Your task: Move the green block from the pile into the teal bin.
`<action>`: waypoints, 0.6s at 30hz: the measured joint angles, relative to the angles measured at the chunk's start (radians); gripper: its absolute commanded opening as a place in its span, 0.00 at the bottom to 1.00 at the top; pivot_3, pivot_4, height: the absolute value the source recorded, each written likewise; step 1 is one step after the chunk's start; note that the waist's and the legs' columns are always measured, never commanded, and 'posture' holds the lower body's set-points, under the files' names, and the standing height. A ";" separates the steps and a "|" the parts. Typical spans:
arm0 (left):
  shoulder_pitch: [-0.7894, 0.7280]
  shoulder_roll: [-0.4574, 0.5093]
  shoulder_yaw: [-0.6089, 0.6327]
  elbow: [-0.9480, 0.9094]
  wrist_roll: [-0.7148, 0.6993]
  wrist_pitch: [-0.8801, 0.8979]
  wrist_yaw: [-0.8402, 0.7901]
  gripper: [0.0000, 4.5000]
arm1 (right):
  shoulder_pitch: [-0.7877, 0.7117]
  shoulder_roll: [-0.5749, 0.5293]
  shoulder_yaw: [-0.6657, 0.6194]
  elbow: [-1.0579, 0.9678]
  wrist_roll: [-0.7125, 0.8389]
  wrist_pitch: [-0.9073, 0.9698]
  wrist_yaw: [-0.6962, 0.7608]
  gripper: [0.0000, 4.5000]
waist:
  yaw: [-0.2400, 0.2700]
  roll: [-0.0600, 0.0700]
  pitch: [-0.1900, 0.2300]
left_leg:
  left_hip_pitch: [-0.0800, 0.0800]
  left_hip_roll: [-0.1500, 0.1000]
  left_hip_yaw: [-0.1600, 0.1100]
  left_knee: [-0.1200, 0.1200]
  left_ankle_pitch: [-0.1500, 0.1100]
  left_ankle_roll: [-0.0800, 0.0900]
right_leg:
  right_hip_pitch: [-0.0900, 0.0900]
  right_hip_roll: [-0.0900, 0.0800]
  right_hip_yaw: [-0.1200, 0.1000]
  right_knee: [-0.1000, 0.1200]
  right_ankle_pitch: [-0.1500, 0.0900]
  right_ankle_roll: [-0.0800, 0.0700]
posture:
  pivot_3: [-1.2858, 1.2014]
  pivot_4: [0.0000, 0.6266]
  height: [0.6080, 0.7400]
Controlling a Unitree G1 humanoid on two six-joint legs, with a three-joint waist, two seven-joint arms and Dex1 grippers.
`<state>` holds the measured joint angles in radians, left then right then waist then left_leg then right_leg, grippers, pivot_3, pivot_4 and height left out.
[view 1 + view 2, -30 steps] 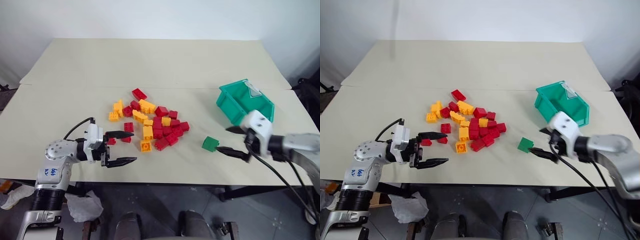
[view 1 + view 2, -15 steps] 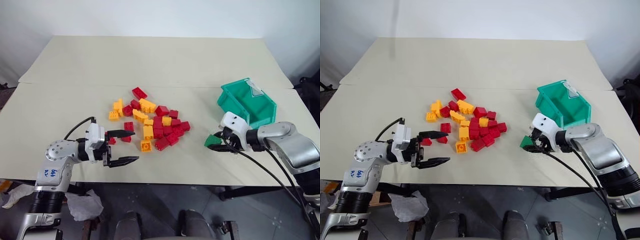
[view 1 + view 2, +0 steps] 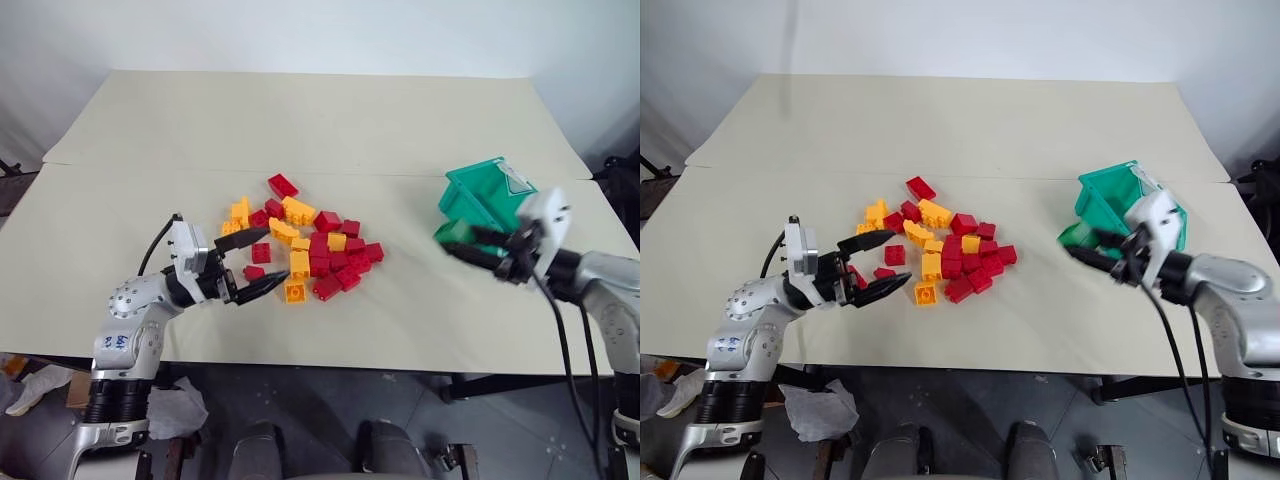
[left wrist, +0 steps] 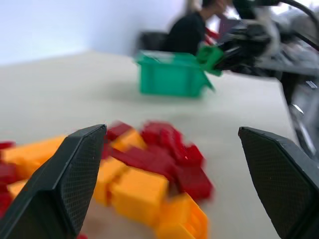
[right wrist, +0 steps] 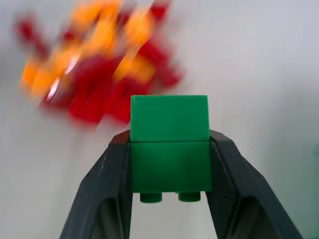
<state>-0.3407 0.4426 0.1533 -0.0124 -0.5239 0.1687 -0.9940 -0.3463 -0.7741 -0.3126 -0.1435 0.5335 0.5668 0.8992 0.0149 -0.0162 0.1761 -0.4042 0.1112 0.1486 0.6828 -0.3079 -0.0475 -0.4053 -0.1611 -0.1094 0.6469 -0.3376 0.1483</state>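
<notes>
Green block (image 5: 169,144) beside teal bin (image 3: 495,195)

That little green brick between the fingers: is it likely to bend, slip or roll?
The green brick looks like hard moulded plastic, so probably stiff. Its smooth flat sides might slip between the fingers. Being boxy, it should sit, not roll.

No readable text, brand or sign on any object. Only faint blue handwritten marks on the left arm's grey upper housing (image 3: 120,341), too small to decipher. A whitish patch at the rim of the teal bin (image 3: 516,180), possibly a label, with nothing legible on it.
</notes>
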 measured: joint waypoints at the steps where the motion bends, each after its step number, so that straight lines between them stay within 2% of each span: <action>1: -0.002 -0.009 0.003 -0.013 -0.002 0.008 0.025 1.00 | -0.012 -0.002 -0.023 0.017 -0.008 -0.007 -0.031 0.33 | -0.002 0.000 0.000 | 0.000 0.000 0.000 0.000 0.000 0.000 | 0.000 0.000 0.000 0.000 0.000 0.000 | 0.52 0.24 1.00; 6: -0.007 -0.040 -0.010 -0.059 -0.010 0.049 0.082 1.00 | -0.192 -0.045 -0.007 0.283 -0.154 -0.068 -0.170 0.33 | -0.017 0.000 0.000 | 0.001 0.000 0.001 -0.001 0.000 0.000 | 0.000 0.000 0.001 0.001 0.000 0.000 | 0.52 0.24 1.00; 13: -0.003 -0.039 -0.017 -0.059 -0.010 0.062 0.083 1.00 | -0.400 -0.031 0.113 0.622 -0.284 -0.161 -0.197 0.33 | -0.032 0.001 0.000 | 0.001 0.000 0.001 -0.002 0.000 0.000 | -0.001 0.000 0.001 0.000 0.000 0.000 | 0.52 0.24 1.00; 18: 0.004 -0.028 -0.015 -0.060 -0.010 0.061 0.076 1.00 | -0.463 -0.008 0.153 0.758 -0.321 -0.226 -0.172 0.71 | -0.037 0.001 0.000 | 0.000 0.000 0.001 -0.002 0.000 0.000 | -0.001 0.000 0.001 0.000 0.000 0.000 | 0.52 0.24 1.00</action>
<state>-0.3368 0.4141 0.1385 -0.0723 -0.5343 0.2302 -0.9176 -0.8093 -0.7825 -0.1595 0.6140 0.2123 0.3404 0.7276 -0.0225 -0.0155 0.1762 -0.4037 0.1112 0.1500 0.6804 -0.3074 -0.0477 -0.4060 -0.1611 -0.1087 0.6468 -0.3374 0.1484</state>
